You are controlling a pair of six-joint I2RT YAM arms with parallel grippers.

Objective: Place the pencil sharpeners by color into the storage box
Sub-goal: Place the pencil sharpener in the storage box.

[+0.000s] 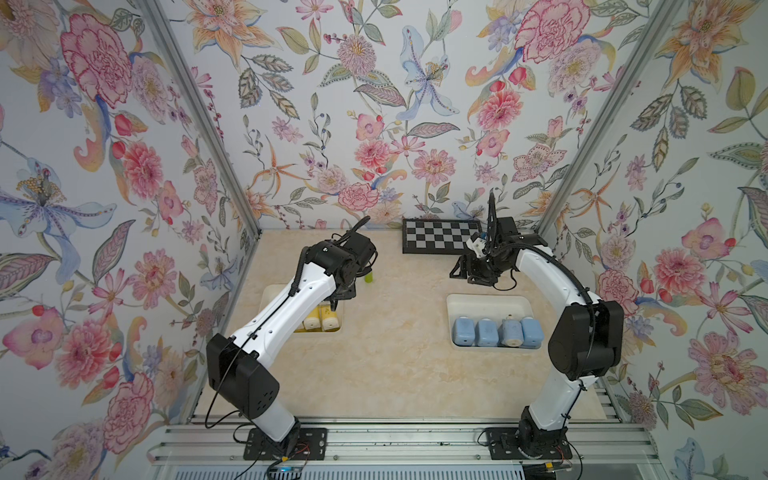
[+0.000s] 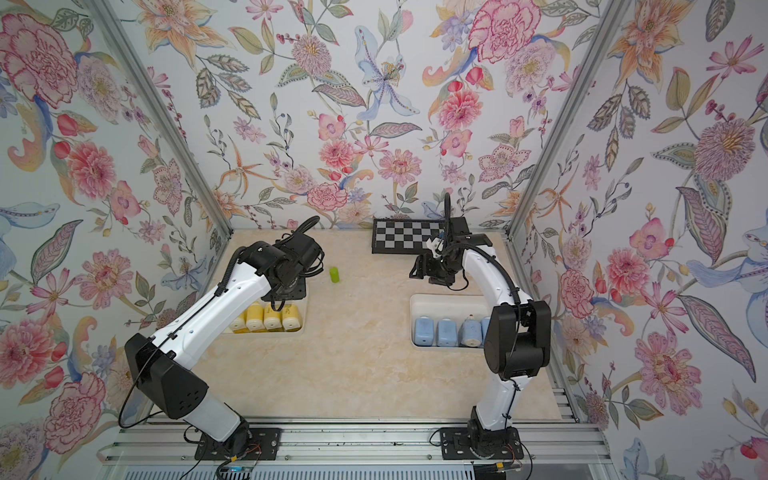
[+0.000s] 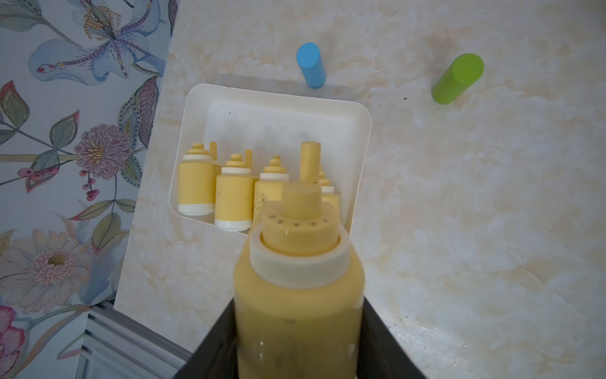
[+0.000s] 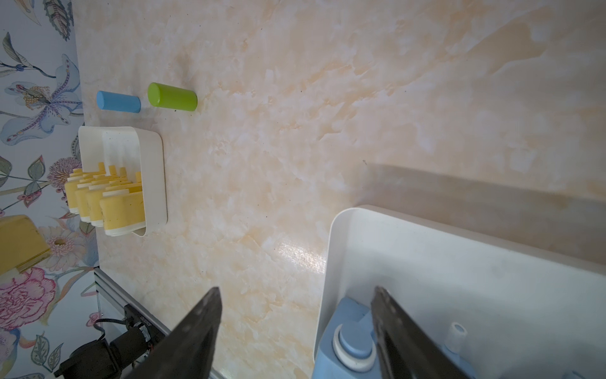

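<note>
In the left wrist view my left gripper (image 3: 298,315) is shut on a yellow pencil sharpener (image 3: 298,288), cap pointing away, held above the near rim of the left white storage box (image 3: 278,95). Several yellow sharpeners (image 3: 234,197) stand in a row inside that box, and both top views show them (image 1: 324,320) (image 2: 266,318). The right white box (image 1: 490,297) holds several light blue sharpeners (image 1: 486,332). My right gripper (image 4: 295,290) hangs open and empty over the table by that box's corner, above one blue sharpener (image 4: 347,344).
A small blue cylinder (image 3: 311,65) and a green cylinder (image 3: 457,78) stand upright on the table just beyond the left box. A checkerboard plate (image 1: 440,235) lies at the back, behind the right wrist. Floral walls close in both sides.
</note>
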